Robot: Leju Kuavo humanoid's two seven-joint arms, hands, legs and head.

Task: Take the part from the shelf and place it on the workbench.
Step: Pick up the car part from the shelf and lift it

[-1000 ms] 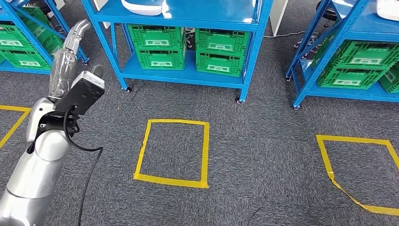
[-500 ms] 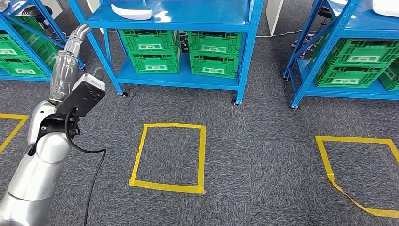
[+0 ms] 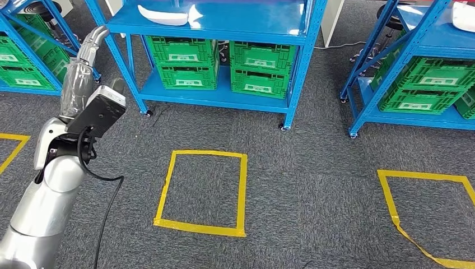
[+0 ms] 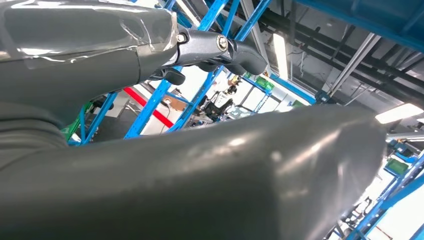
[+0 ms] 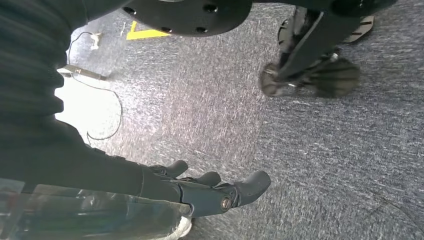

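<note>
**White part on the shelf, both hands holding nothing**

The white part [image 3: 162, 15] lies on the upper deck of the middle blue shelf [image 3: 224, 22], near its left end. Green crates [image 3: 221, 64] fill the level beneath. The left hand [image 3: 84, 64] is raised beside the shelf's left post, fingers stretched out, grasping nothing. The right hand [image 5: 200, 192] hangs above the grey carpet [image 5: 300, 150], fingers loosely extended and empty. A yellow tape square [image 3: 203, 192] marks the floor before the shelf.

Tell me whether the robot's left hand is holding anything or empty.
Empty. The left hand is raised beside the blue shelf, fingers extended, holding nothing; the white part lies on the shelf.
</note>
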